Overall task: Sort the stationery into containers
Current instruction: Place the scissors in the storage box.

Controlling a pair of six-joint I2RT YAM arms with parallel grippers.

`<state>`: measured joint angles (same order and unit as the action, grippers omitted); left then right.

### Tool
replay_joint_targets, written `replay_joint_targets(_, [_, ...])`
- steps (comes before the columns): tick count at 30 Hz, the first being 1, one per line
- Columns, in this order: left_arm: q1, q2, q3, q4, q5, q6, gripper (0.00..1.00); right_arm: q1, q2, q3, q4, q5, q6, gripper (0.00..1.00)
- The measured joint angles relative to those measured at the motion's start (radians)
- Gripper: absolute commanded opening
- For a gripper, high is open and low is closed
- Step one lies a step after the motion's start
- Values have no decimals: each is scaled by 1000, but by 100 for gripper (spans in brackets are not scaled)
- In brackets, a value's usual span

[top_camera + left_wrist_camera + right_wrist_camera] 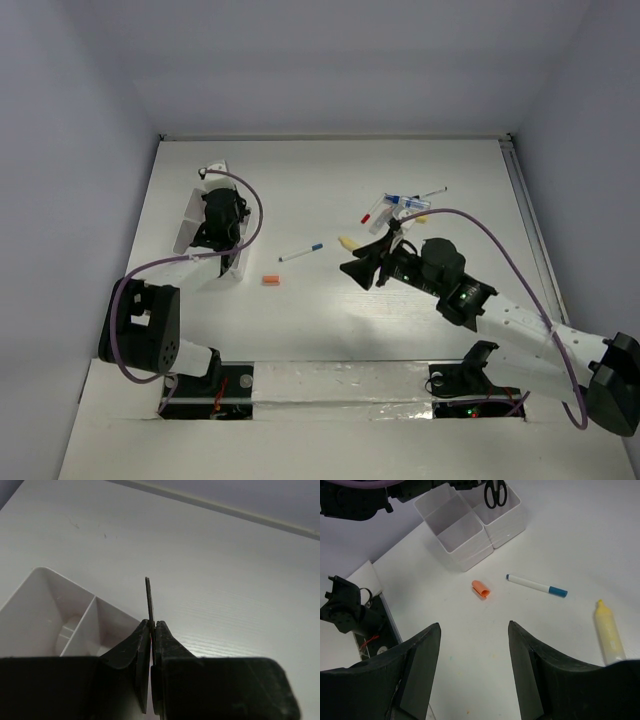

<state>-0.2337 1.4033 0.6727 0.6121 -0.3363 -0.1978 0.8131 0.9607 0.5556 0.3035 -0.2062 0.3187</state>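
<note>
Well, the white box stands on the counter at the left, split by thin walls into square compartments; three of them show in the right wrist view. Besides a white rounded item inside, the one item seen at it is the black-handled scissors, loops down over the far right compartment. Whether they reach inside it or hang just above, I cannot tell. The left tool is pinched tight on them: in its own view the fingers are pressed together on a thin dark strip seen edge-on, with a corner of the box just below and to the left.

The right tool hovers above the middle of the counter, spread wide, holding nothing.

Loose on the counter, counted:
- one orange bit, nearest the box
- one white pen with a blue cap, just beside the orange bit
- one cream tube, further right

From above, a small heap of pens lies past the right tool towards the far right, crossed over each other. Blue caps and one red-tipped piece show there, but the exact number is too small to tell
</note>
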Motion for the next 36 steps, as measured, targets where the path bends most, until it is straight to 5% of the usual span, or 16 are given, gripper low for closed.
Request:
replay_joint_targets(14, [0, 55, 41, -122, -23, -13, 0, 0, -50, 0, -1, 36, 0, 62])
replay_joint_targets(21, [0, 55, 46, -139, -29, -20, 43, 0, -61, 0, -4, 47, -1, 62])
replay_joint_targets(29, [-11, 29, 46, -150, -41, -19, 60, 0, -55, 0, -4, 64, -1, 62])
replay_joint_targets(36, [-123, -173, 71, -191, -36, -20, 67, 0, -16, 0, -8, 111, -1, 58])
